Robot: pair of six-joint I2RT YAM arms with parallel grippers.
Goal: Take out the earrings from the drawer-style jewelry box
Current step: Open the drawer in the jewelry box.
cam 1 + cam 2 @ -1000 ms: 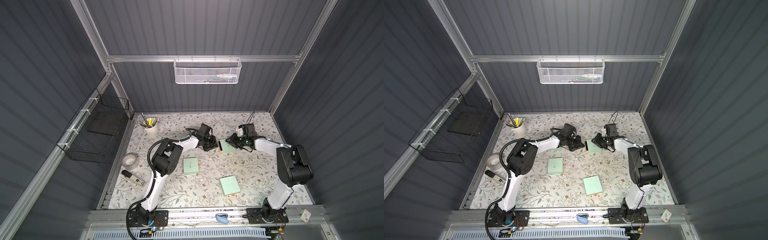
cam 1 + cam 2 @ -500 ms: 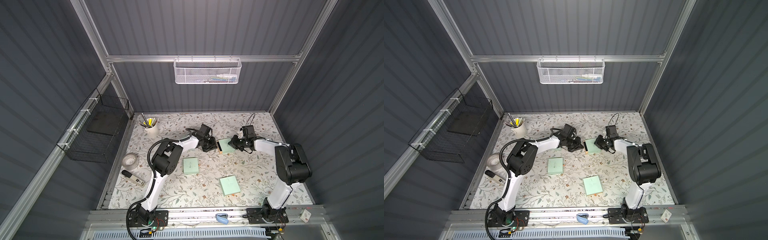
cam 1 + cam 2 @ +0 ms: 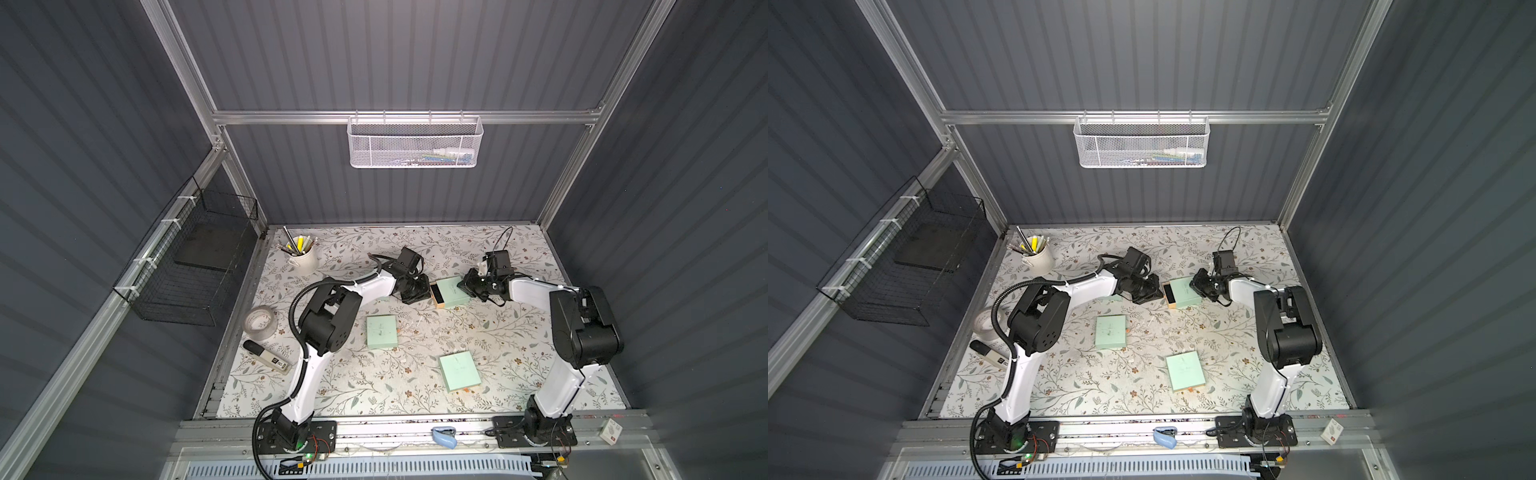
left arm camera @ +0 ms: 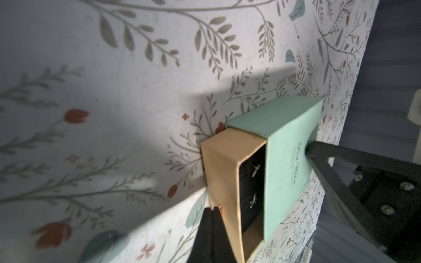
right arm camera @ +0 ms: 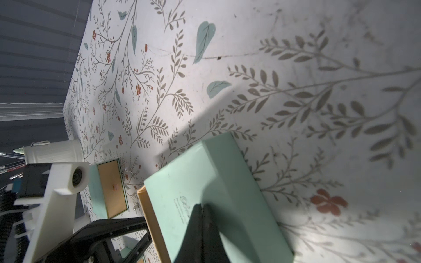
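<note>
Pressing the right gripper (image 5: 202,208), fingers squeezed together with nothing between them, down on the mint sleeve (image 5: 227,182) of the jewelry box (image 3: 451,291) at the far middle of the table (image 3: 374,399). Resting the left gripper (image 4: 211,211), likewise pressed together, at the front of the tan drawer (image 4: 223,170) just beside its small orange tab (image 4: 220,207); not showing whether the tab is caught. Showing the drawer sticking partway out of the sleeve's left end. Showing the earrings (image 4: 255,170), two tiny silvery studs, lying side by side on the dark lining in the drawer's open part. Showing a second mint box (image 3: 381,336) and a third mint box (image 3: 460,371) lying nearer, well apart from both grippers.
</note>
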